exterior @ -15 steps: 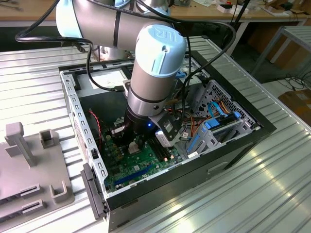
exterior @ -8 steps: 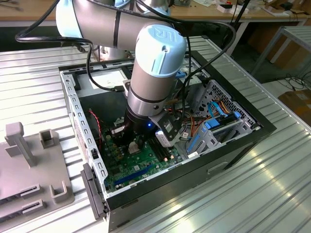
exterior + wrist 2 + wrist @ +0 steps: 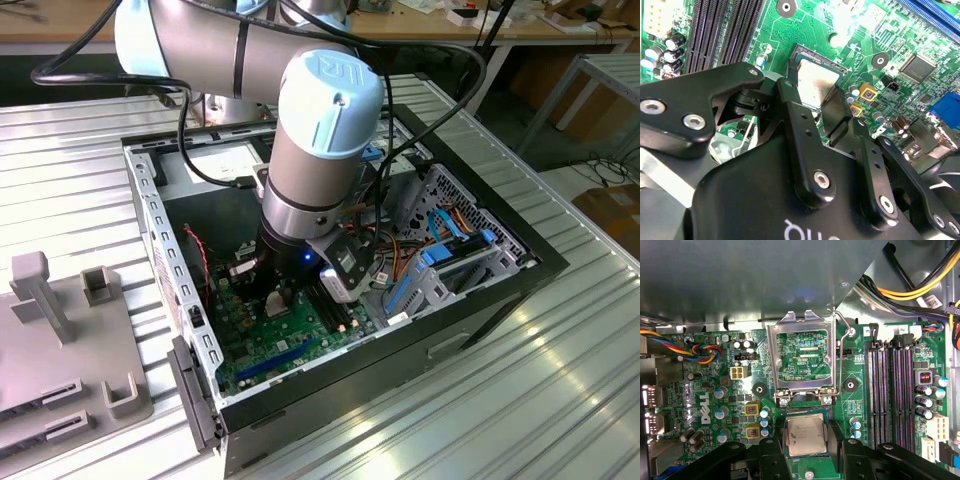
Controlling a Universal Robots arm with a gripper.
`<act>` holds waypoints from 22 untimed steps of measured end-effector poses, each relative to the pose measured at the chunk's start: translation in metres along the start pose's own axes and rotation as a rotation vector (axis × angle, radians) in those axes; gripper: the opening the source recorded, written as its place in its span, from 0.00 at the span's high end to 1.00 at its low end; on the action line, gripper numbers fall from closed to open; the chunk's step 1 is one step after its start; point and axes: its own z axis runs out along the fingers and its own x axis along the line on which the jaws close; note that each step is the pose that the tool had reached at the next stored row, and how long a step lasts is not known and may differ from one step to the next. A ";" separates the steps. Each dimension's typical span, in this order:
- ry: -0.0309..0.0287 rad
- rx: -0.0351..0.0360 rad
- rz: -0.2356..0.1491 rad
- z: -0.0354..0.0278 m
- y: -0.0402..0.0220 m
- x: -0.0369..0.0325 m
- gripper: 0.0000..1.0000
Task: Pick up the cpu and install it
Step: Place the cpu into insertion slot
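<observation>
The cpu (image 3: 806,436) is a small square chip with a silvery top. It lies flat in the socket on the green motherboard (image 3: 715,390), just in front of the raised metal socket frame (image 3: 804,357). In both wrist views my gripper (image 3: 807,449) has its black fingers (image 3: 790,105) pressed against two opposite sides of the cpu (image 3: 815,85), shut on it. In the exterior view the arm reaches down into the open computer case (image 3: 160,250), and the gripper (image 3: 275,298) is low over the board.
Long black memory slots (image 3: 890,390) run beside the socket. Coloured cable bundles (image 3: 700,351) and capacitors stand nearby. A drive cage with blue clips (image 3: 450,250) fills the case at the exterior view's right. A grey fixture (image 3: 60,330) sits on the table at the left.
</observation>
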 end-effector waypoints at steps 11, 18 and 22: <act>0.0000 0.0002 0.000 -0.0022 -0.0001 0.0001 0.56; 0.0000 0.0001 0.002 -0.0022 -0.0005 0.0000 0.56; 0.0000 0.0001 0.003 -0.0022 -0.0005 0.0000 0.56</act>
